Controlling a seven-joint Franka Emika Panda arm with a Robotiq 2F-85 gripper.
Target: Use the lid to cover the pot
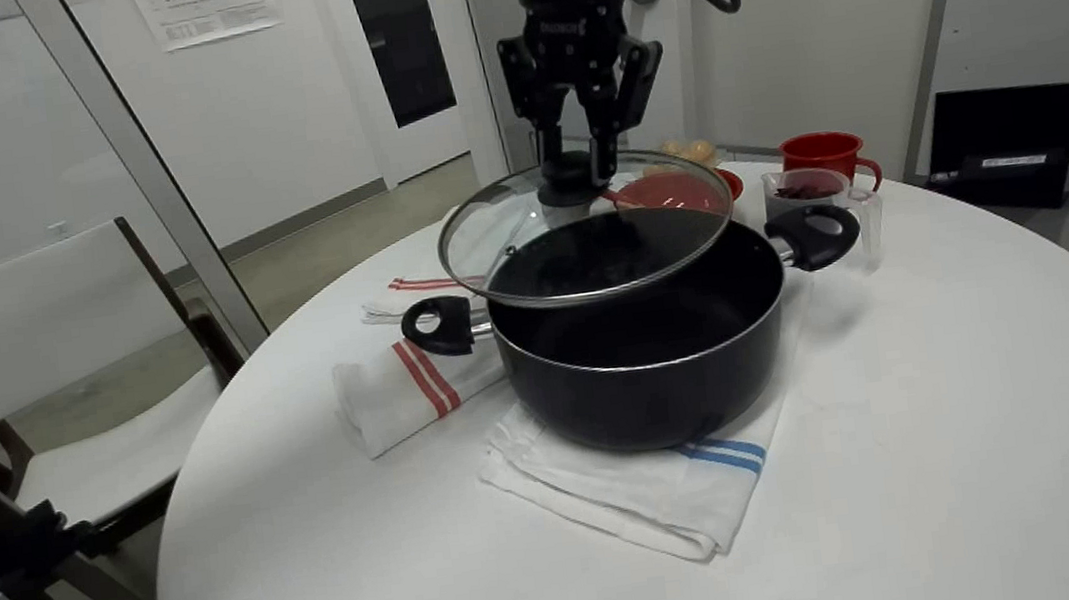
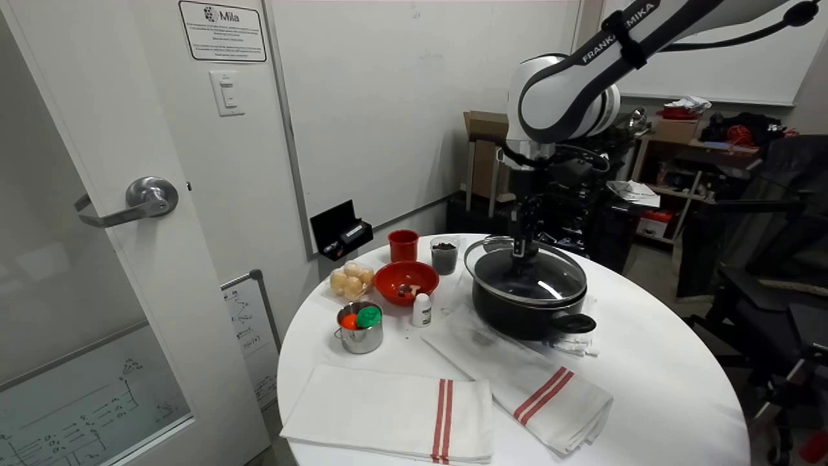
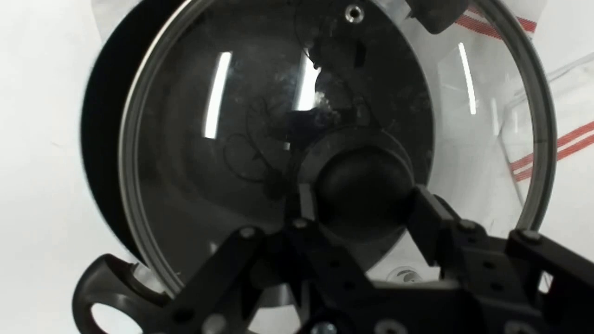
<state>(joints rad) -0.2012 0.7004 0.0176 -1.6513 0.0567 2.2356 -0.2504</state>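
Two red-striped towels (image 2: pixel 388 408) lie bottom-centre in an exterior view, a red bowl (image 2: pixel 391 285) mid-frame; right of centre, the down-pointing hand (image 2: pixel 521 251) grips the lid (image 2: pixel 527 283) by its knob (image 3: pixel 364 185).

Wrist view: close over lid (image 3: pixel 334 139), facing down. Both exterior views: farther, sharing table (image 1: pixel 959 403).
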